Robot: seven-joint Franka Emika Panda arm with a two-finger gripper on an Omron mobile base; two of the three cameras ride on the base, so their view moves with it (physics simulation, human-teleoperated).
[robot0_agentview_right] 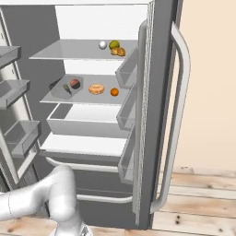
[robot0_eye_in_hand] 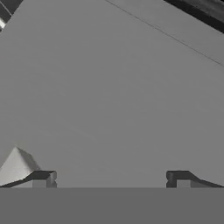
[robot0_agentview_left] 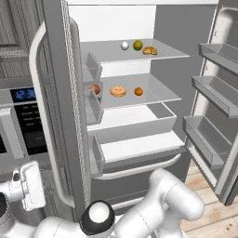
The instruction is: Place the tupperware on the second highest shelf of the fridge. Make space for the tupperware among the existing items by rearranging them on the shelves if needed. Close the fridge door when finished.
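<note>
one tupperware (robot0_agentview_right: 69, 85) sits at the left end of the second highest shelf (robot0_agentview_right: 83, 97) of the fridge (robot0_agentview_right: 159, 55), a red fruit showing through it. on the same pane, a tan bagel (robot0_agentview_right: 96, 89) lies to its right, then a small orange (robot0_agentview_right: 114, 92). the shelf above carries a white ball (robot0_agentview_right: 103, 44), a yellow-green fruit (robot0_agentview_right: 114, 44) and a brown pastry (robot0_agentview_right: 120, 51), close together. both fridge doors stand open. the gripper (robot0_eye_in_hand: 110, 177) faces a plain grey surface, jaws spread wide, nothing between them.
</note>
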